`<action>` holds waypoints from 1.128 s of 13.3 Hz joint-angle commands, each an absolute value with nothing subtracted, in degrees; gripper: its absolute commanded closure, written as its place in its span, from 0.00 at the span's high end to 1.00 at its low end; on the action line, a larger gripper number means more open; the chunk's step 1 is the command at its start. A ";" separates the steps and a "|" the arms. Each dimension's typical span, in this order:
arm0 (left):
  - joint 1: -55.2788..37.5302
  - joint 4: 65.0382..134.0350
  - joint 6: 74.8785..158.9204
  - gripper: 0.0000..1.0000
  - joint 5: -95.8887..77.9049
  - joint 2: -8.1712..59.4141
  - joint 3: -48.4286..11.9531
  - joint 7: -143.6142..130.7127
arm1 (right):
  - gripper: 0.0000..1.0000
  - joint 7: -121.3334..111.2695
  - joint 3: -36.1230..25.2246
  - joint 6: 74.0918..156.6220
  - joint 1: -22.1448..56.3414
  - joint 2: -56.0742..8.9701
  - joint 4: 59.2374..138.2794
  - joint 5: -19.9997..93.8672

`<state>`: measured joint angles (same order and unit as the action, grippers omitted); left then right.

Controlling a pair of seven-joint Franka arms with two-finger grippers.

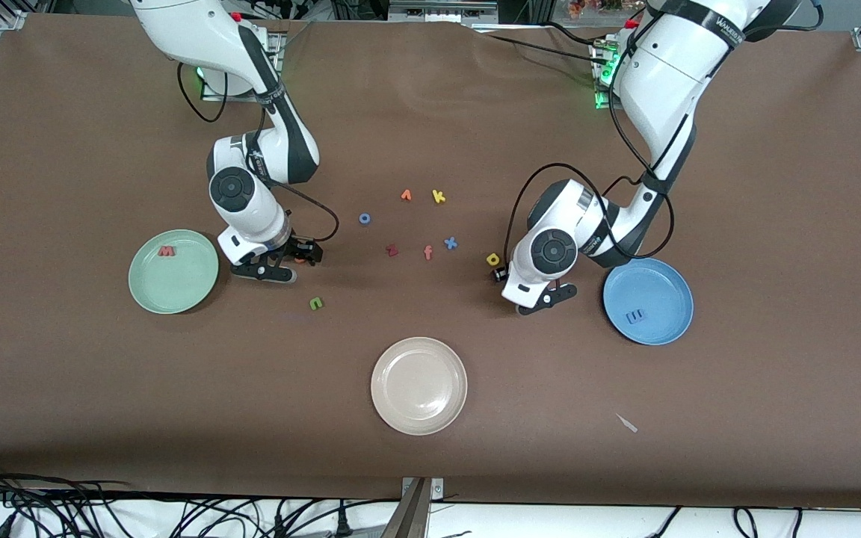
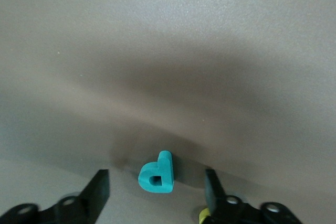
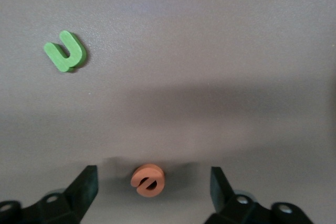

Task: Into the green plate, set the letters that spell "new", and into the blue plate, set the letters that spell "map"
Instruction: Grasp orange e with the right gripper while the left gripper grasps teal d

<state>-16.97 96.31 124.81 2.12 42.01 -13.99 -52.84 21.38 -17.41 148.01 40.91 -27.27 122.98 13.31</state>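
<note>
Left fingers: spread, low over the worktop toward the left arm's end, straddling the small teal foam letter p; nothing pinched yet.
Teal p: flat on the worktop between my two left fingertips, touching neither; its stem lies roughly along the fingers, so closing should squeeze it across its narrow width.
Right fingers: also spread, low just beside the pale mint-green round plate, with the small orange foam letter e lying centred in the gap, untouched.
Green foam letter n: loose on the worktop, apart from the right fingers, toward the front edge; the right arm is nearer.
Green plate: holds the red-pink foam w.
Bright blue round plate: holds the blue foam m.
Yellow rounded foam a: on the worktop just beside my left wrist.
Coming move, as I judge it: both pairs close straight in, no shift needed.
</note>
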 commanded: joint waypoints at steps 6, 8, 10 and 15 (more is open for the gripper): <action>-17.05 97.12 124.54 0.00 1.05 40.08 -13.71 -52.21 | 0.70 20.83 -15.73 151.00 40.87 -28.83 123.05 16.96; -16.35 96.25 119.83 0.00 1.05 38.07 -13.27 -48.10 | 0.62 20.57 -15.73 150.65 40.87 -28.74 123.13 16.96; -13.29 95.63 115.77 0.00 1.05 36.39 -12.57 -40.99 | 0.52 20.48 -15.73 150.29 40.78 -28.57 123.13 16.96; -2.74 95.71 108.20 0.00 7.63 32.61 -12.66 -23.15 | 0.24 19.95 -15.73 150.29 40.78 -28.74 123.22 16.96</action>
<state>-5.73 94.65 110.37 4.65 34.29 -12.16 -29.47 21.30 -16.13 149.89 40.80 -28.28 122.95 15.62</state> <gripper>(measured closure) 0.714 0.674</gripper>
